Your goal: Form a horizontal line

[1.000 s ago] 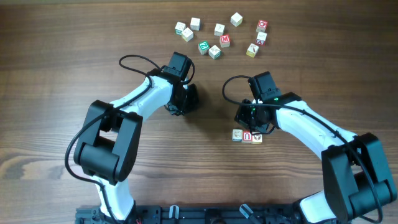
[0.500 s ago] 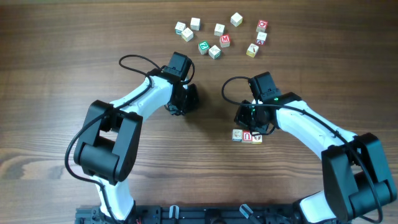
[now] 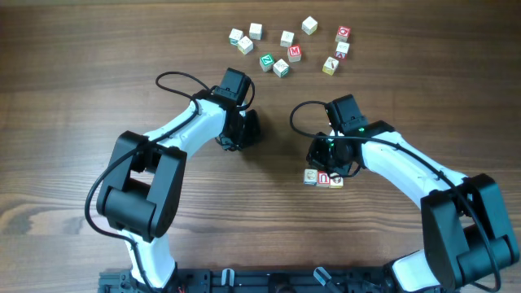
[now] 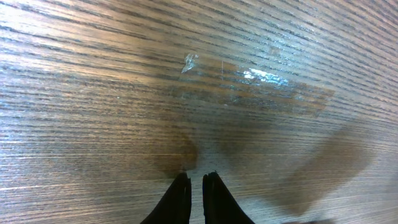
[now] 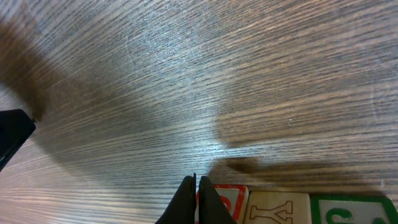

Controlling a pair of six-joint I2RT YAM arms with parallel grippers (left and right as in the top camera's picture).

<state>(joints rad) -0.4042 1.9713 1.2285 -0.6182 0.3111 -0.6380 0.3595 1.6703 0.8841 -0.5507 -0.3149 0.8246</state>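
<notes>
Brown wood-grain table [image 3: 73, 89] | left tool [image 4: 196, 186] nearly closed, grips nothing | right tool [image 5: 194, 186] pinched closed, empty, sits beside row of three small lettered wooden cubes [image 3: 324, 177]

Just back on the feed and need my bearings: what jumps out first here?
A short row of three letter blocks lies at the tip of the right claw, right of centre. A loose scatter of blocks sits at the far side, while the left claw hangs shut over the wooden table.
</notes>
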